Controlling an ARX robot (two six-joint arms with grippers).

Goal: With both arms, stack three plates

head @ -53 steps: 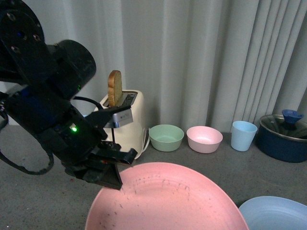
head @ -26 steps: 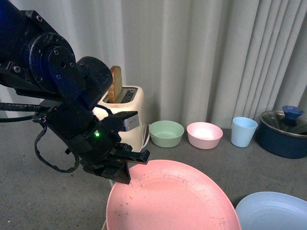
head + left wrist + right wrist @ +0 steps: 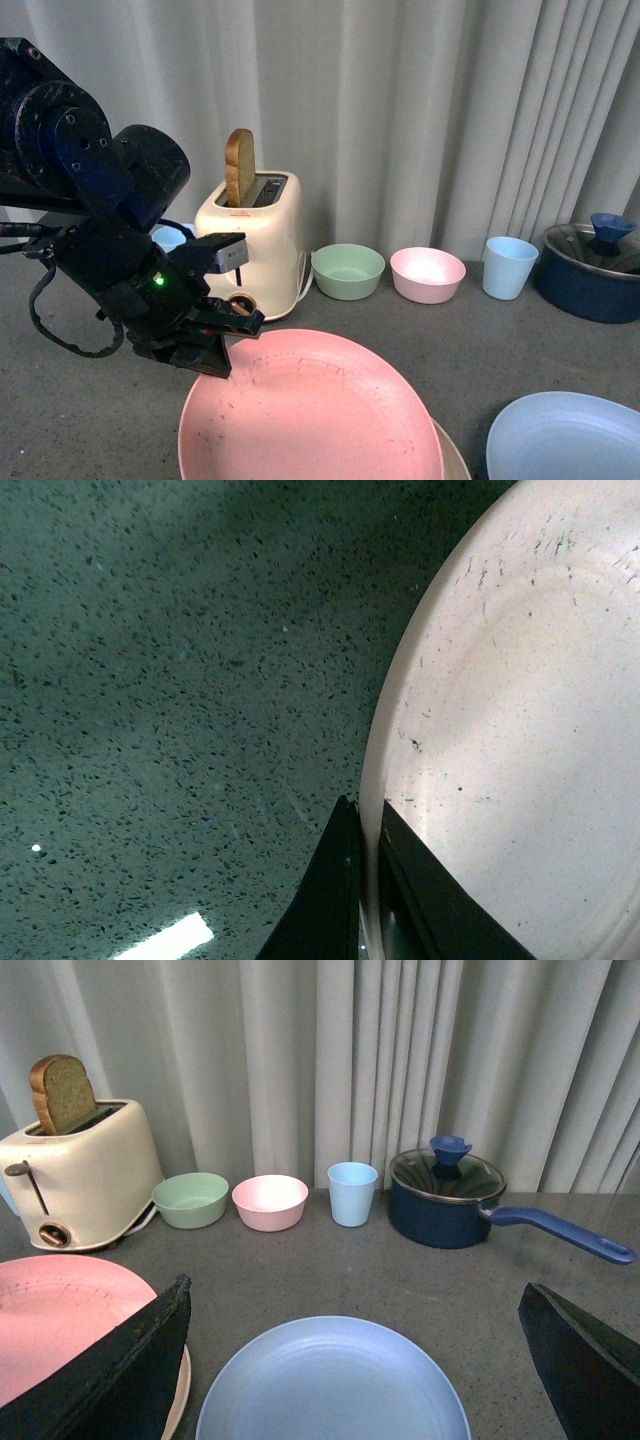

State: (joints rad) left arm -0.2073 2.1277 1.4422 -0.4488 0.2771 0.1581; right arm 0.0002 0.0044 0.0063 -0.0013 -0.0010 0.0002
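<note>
Though front obscures it, wrist shows left end effector (image 3: 365,812) clamping pink plate (image 3: 520,730)

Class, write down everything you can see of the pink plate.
The pink plate is large, round, shallow and matte, with dark specks. The left tool clamps its rim on its left side. It lies above a beige plate whose edge peeks out on the right; whether they touch cannot be told.
</note>
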